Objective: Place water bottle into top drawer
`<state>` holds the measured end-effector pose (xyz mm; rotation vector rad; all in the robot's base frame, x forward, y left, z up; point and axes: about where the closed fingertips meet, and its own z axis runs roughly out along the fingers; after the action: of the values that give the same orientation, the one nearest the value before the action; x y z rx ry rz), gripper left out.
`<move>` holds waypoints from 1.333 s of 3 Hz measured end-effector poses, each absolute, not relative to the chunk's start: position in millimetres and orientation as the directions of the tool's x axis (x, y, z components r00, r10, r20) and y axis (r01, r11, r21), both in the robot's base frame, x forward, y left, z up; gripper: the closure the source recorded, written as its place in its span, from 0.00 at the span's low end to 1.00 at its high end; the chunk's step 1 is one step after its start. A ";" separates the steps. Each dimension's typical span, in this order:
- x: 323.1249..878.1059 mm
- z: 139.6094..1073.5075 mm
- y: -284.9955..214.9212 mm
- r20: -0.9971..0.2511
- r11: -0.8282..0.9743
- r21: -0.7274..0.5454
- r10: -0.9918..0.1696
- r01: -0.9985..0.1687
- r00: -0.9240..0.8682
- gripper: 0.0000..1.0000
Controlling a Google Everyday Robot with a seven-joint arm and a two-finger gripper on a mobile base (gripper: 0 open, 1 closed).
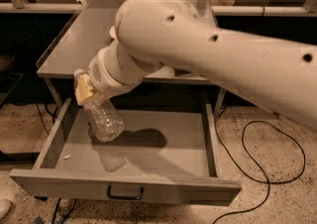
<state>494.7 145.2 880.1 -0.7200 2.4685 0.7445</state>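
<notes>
The gripper [85, 90] is clamped round the cap end of the water bottle [105, 120], which hangs tilted, base down, over the open top drawer [124, 184].

Single view, set high, looking down and forward over the robot's own arm [223, 54]. The arm crosses in from the right edge and fills much of the upper frame. Close range. The open top drawer [173, 188] sits low in frame, front panel nearest the lens. Grey surface [74, 44] lies beyond it, partly behind the arm. Gripper [83, 90] left of centre, above the drawer's left half, clamped on the neck of the water bottle [105, 119]. Speckled floor [267, 153] at lower right.
</notes>
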 end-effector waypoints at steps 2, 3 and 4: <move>502.3 841.5 144.6 -0.550 0.750 0.474 -0.157 -0.462 -0.820 1.00; 490.1 790.2 167.7 -0.472 0.754 0.471 -0.222 -0.457 -0.853 1.00; 481.6 760.0 182.4 -0.433 0.752 0.472 -0.257 -0.460 -0.864 1.00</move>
<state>481.6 182.4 760.0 -0.5523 2.6090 0.8314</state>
